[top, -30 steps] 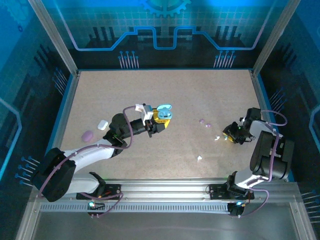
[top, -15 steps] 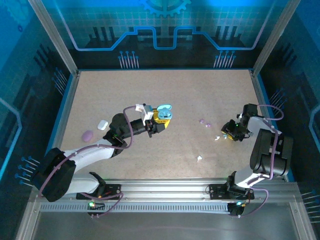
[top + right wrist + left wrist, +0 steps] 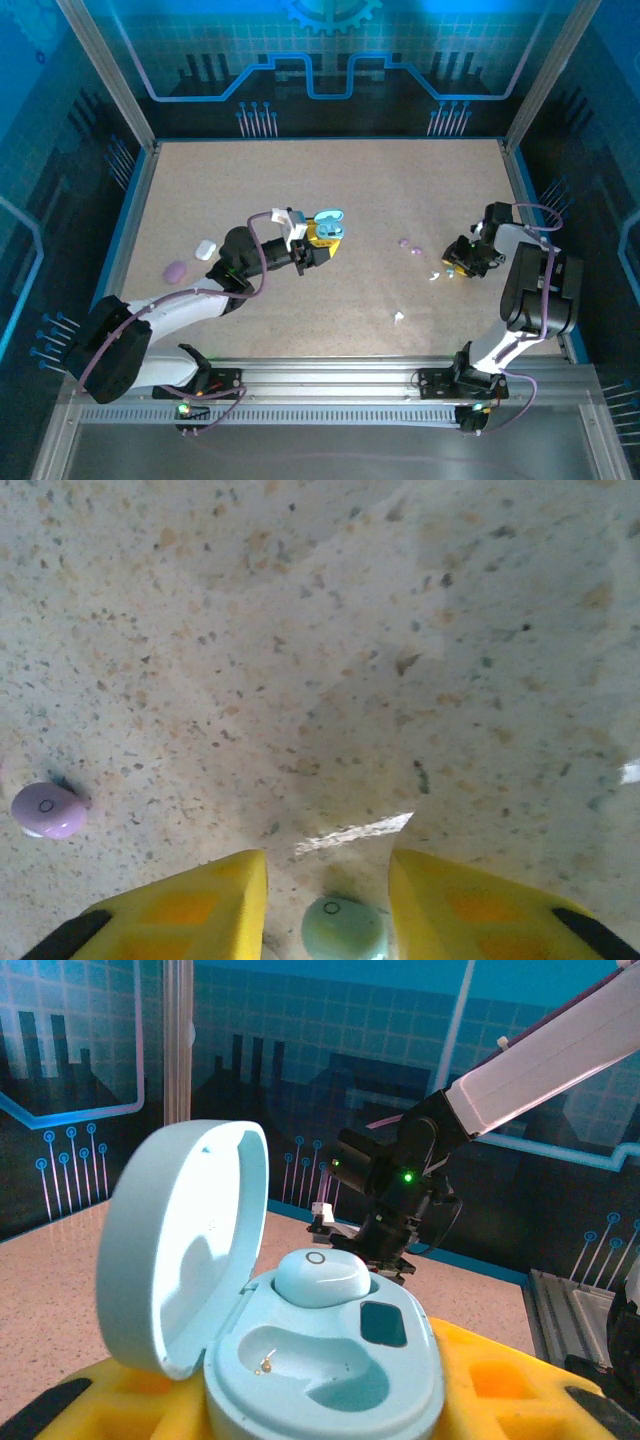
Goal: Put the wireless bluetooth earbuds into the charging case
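Top external: the left gripper [image 3: 322, 237] is mid-table, its yellow fingers closed around the pale blue charging case [image 3: 327, 218], whose lid is flipped up. The right gripper [image 3: 460, 263] is low at the table [image 3: 300, 170] on the right side (too small here to judge its opening). Two purple earbuds [image 3: 404, 242] lie close together just left of it. A white earbud [image 3: 435, 275] lies just beside it toward the front, and a second white earbud [image 3: 399, 316] is nearer the front edge. A white case [image 3: 205, 249] and a purple case [image 3: 175, 270] lie well apart from all this, on the left.

Left wrist: the charging case is open, with its lid [image 3: 185, 1240] standing up on the left. One pale blue earbud [image 3: 322, 1276] is seated in the far socket. The near socket [image 3: 300, 1355] is bare, with a gold contact showing. The yellow fingers [image 3: 500, 1380] hug the case base on both sides. The right arm [image 3: 400, 1175] is in the background, low over the table.

Right wrist: the right gripper's jaws are apart. Its yellow fingers [image 3: 190, 905] flank a pale blue-green earbud [image 3: 345, 930] lying on the table, with a gap on each side (nothing gripped). One purple earbud [image 3: 48, 810] sits off to the left, apart.
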`<state>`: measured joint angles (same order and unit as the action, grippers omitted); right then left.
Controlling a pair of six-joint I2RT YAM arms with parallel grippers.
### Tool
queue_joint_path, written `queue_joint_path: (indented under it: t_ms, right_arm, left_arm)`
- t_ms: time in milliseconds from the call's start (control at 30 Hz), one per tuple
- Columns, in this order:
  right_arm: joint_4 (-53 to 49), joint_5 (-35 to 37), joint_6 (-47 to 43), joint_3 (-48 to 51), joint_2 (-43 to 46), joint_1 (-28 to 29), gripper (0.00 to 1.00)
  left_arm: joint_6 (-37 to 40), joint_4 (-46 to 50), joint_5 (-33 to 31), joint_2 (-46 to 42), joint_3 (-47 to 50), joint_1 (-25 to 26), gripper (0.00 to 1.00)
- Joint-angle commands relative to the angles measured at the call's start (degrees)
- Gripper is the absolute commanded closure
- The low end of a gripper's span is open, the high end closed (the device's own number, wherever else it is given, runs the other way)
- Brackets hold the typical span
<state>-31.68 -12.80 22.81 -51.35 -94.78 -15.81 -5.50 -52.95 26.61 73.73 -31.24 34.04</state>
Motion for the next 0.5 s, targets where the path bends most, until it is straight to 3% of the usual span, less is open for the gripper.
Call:
queue_joint_path:
  t_ms: [0,467]
  right_arm:
    - [-1.45,-3.11,-0.51,-0.27,-0.58,1.27,0.64]
    - [-4.54,-1.82,4.62,4.11,3.27,3.37,0.65]
  left_arm:
    - [0.25,-1.09,-0.20,-0.79,-0.75,0.35,0.64]
    - [0.21,-1.75,-0.15,-0.87,-0.23,0.32,0.64]
